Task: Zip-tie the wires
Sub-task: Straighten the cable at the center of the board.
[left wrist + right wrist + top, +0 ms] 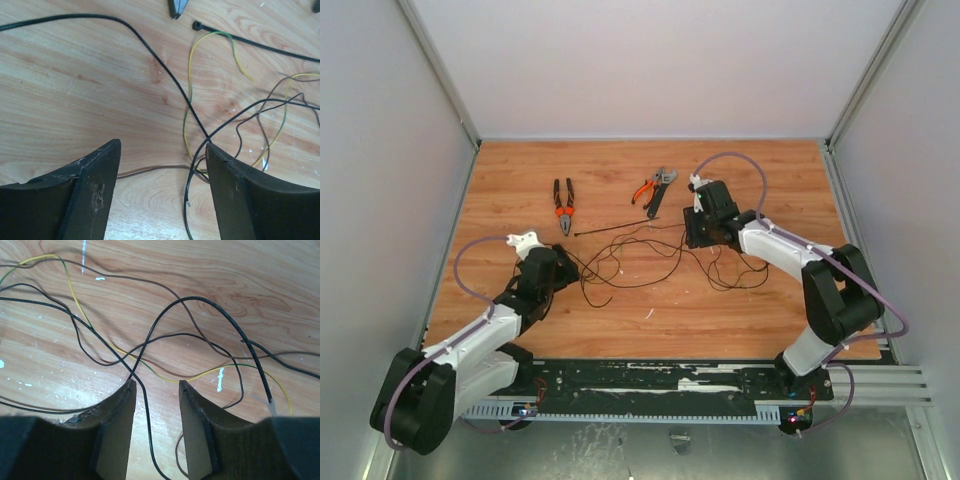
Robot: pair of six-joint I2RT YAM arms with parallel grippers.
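My left arm [470,340] stretches low from 7 o'clock. The left gripper [570,272] sits at the 9 o'clock edge of the wires [640,262], its fingers spread wide over a few wires. One black strand passes the right finger's [235,185] tip. My right arm [810,270] bends in from 4 o'clock. The right gripper [696,240] is at the tangle's 2 o'clock edge, jaws parted, and a strand lies loose in the gap, unpinched. The zip tie [615,229] lies straight at the wires' 12 o'clock, beside the pliers [563,205].
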